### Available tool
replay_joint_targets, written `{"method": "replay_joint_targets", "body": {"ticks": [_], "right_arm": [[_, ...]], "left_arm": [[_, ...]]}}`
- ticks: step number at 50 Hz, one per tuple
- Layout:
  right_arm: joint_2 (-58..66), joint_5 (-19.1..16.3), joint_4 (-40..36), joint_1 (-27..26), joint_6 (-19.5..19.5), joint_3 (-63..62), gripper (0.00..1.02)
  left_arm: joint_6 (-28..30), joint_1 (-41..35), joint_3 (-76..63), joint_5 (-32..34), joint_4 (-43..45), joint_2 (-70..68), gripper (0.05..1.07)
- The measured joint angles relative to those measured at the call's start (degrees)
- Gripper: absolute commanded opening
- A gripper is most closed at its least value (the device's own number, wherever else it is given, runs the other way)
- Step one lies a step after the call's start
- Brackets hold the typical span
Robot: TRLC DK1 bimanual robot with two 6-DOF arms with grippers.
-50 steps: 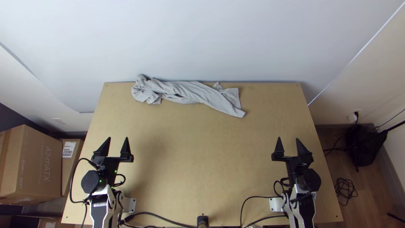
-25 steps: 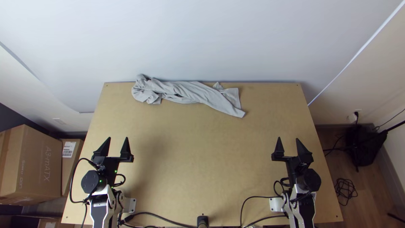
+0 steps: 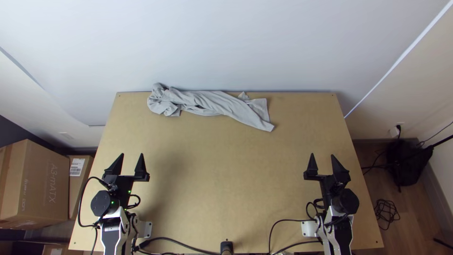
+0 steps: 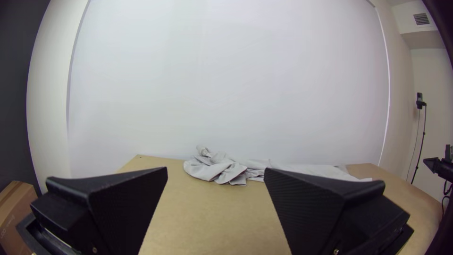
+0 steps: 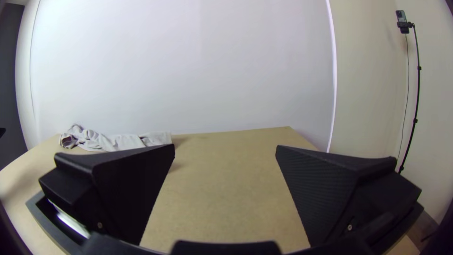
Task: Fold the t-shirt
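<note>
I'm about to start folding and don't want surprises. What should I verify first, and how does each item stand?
1. Left gripper, jaws open, holding nothing: ok.
2. Right gripper, jaws open, holding nothing: ok.
3. T-shirt on the table: ok, along the far edge.
4. T-shirt spread flat: not ok, bunched into a long strip.
5. Sleeves and collar identified: cannot tell among the creases.

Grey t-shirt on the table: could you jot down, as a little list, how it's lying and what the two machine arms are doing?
shirt: grey t-shirt, unfolded
lie: bunched and twisted lengthwise
place: far edge of the wooden table
left gripper: open, empty
right gripper: open, empty
contact: neither gripper touches the shirt
</note>
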Motion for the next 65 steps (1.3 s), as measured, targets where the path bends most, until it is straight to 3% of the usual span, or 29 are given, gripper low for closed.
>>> {"method": "replay_joint_targets", "body": {"ticks": [19, 28, 39, 48, 65], "right_arm": [[0.0, 0.0, 0.0, 0.0, 0.1, 0.0, 0.99], [0.0, 0.0, 0.0, -0.7, 1.2, 0.0, 0.99], [0.0, 0.0, -0.2, -1.7, 1.8, 0.0, 0.99], [0.0, 0.0, -0.5, -2.1, 4.5, 0.3, 0.99], [2.6, 0.0, 1.5, -1.6, 5.4, 8.5, 0.99]], "left_arm": [[-0.9, -0.4, 0.0, -0.1, 0.0, 0.0, 1.03], [-0.9, -0.4, 0.0, -5.4, -1.1, 0.0, 1.03], [-0.2, 0.1, 0.0, -6.8, -1.4, 0.0, 1.03], [1.0, 3.5, 0.0, -7.1, -1.5, 0.0, 1.03], [2.2, 5.1, 5.1, -7.1, -4.6, 2.8, 1.03]]}}
